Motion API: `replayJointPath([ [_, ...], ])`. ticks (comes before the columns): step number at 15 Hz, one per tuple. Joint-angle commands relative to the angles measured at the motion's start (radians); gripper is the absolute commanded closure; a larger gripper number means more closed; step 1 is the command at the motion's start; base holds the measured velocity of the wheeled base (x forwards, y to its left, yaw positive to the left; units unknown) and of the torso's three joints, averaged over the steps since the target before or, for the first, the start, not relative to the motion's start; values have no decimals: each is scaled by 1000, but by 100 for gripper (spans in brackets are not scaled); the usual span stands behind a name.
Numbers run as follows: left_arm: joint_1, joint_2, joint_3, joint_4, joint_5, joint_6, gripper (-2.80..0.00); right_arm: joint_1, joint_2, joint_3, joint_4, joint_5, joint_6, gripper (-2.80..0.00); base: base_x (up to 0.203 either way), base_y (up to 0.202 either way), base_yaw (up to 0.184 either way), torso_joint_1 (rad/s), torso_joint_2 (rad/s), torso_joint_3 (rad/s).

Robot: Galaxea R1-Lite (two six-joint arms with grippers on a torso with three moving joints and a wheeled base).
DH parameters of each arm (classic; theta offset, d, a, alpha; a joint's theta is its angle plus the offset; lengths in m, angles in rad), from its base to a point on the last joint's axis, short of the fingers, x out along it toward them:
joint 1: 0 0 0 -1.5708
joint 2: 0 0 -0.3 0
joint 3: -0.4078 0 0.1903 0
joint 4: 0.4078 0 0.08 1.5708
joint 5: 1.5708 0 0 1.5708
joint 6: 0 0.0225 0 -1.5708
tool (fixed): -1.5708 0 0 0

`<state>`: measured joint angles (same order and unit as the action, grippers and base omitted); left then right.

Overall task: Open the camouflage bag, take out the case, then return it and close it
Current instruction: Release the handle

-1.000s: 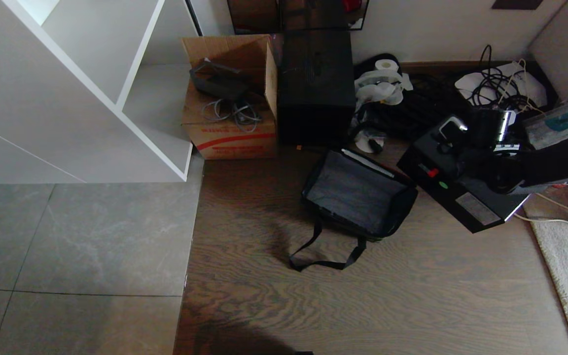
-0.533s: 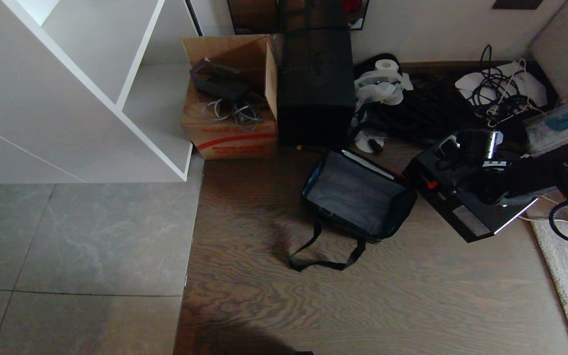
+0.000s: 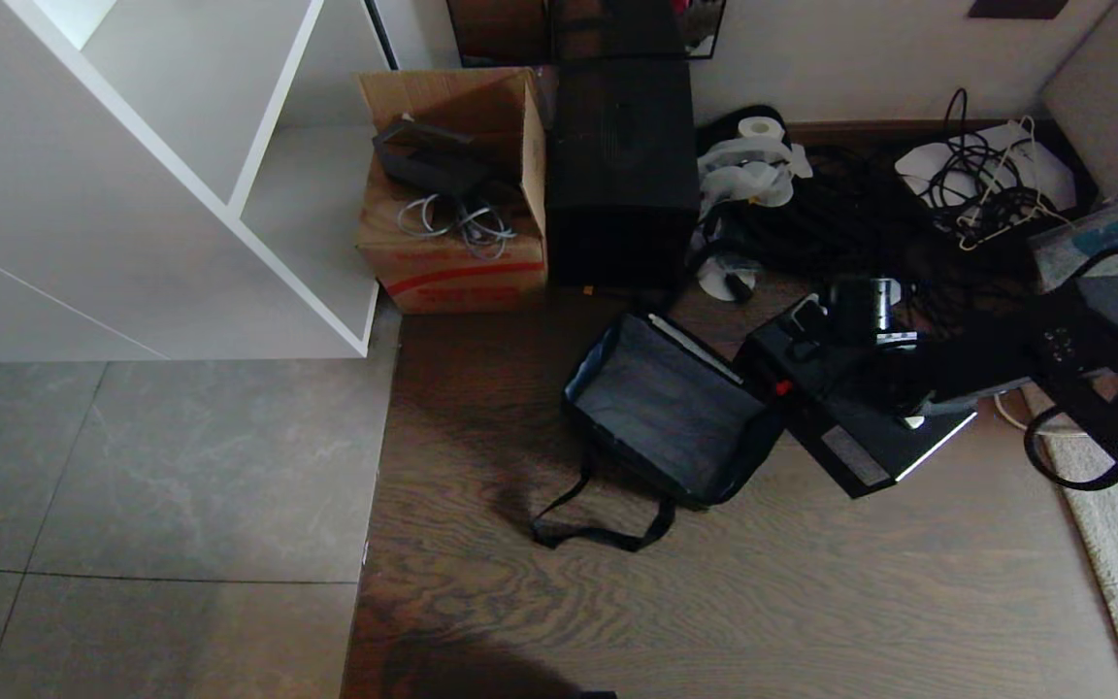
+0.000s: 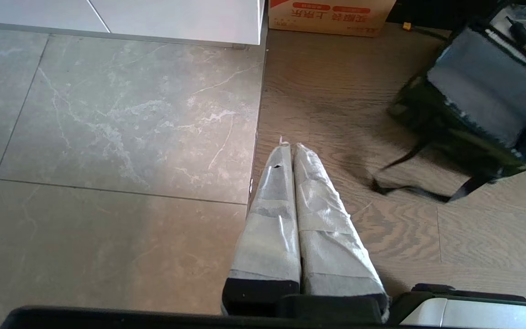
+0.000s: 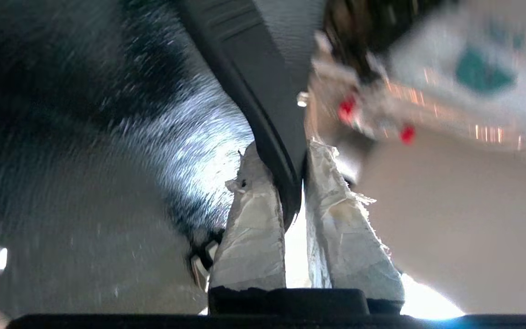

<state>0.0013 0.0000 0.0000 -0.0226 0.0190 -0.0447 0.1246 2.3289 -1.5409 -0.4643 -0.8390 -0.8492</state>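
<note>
Beside the open camouflage bag (image 3: 671,413), touching its right wall, the case (image 3: 845,427) is held by its handle (image 5: 263,105), pinched in the right gripper (image 5: 295,183). Rigidity and some weight are judged likely; that handle suits best. Left gripper (image 4: 292,157) is pressed closed, parked.

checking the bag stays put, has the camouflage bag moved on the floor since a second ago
Yes. The camouflage bag has slid left and nearer the camera, judged against the cardboard box, which has not shifted. The case in the right gripper now presses on its right side.
</note>
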Motion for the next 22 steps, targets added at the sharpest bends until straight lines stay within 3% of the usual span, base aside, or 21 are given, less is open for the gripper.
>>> replayJointPath([
  [1,0,0,11,0,1,-2,0,83,-9,20,13,-6,8,0,0,0,0,0,0,0],
  [5,0,0,11,0,1,-1,0,96,-3,33,15,-5,30,0,0,0,0,0,0,0],
  [11,0,0,11,0,1,-1,0,-60,21,-43,15,-3,47,0,0,0,0,0,0,0],
  [16,0,0,11,0,1,-1,0,-79,109,-78,17,-2,102,0,0,0,0,0,0,0],
  [22,0,0,11,0,1,-1,0,-89,136,-88,16,-2,112,0,0,0,0,0,-6,4],
])
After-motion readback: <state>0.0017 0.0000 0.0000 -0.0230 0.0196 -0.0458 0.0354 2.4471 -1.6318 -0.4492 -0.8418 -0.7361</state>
